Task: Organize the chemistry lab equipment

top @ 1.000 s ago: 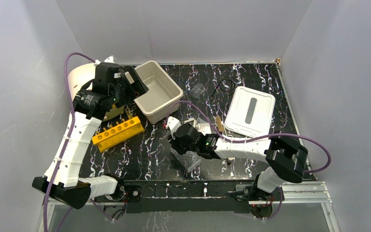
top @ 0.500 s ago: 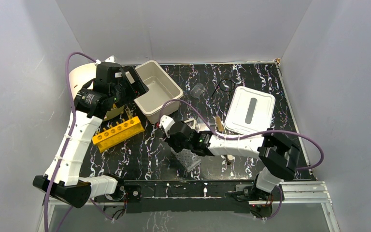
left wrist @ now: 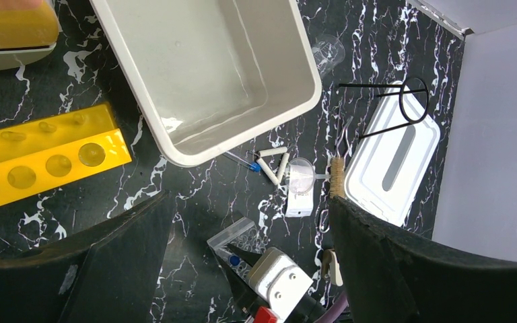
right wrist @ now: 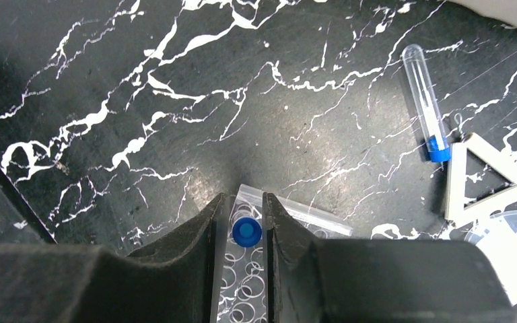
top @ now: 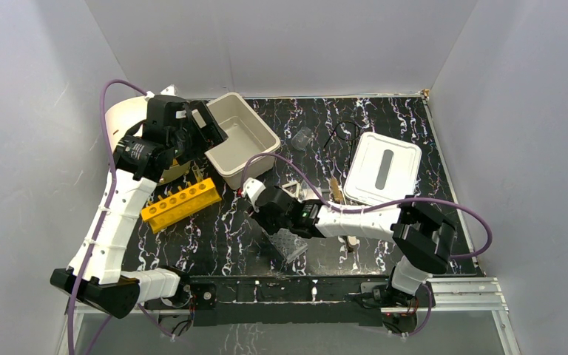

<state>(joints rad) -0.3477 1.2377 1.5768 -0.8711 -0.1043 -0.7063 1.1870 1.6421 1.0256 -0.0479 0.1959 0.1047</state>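
At the clear well tray (top: 287, 245)
Lower centre, we see the right gripper (right wrist: 242, 199) flanking a blue-capped tube (right wrist: 247, 231) over it; we cannot tell if it grips. Upper left, the left gripper (top: 208, 127) gapes empty.

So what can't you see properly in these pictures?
Right wrist view: only a blue cap shows between the fingers of the right gripper; they hide whatever is below it and part of the well tray.
Left wrist view: the left edge cuts off the yellow rack; the top edge cuts the tub.
Top view: the clear beaker is too small to make out.
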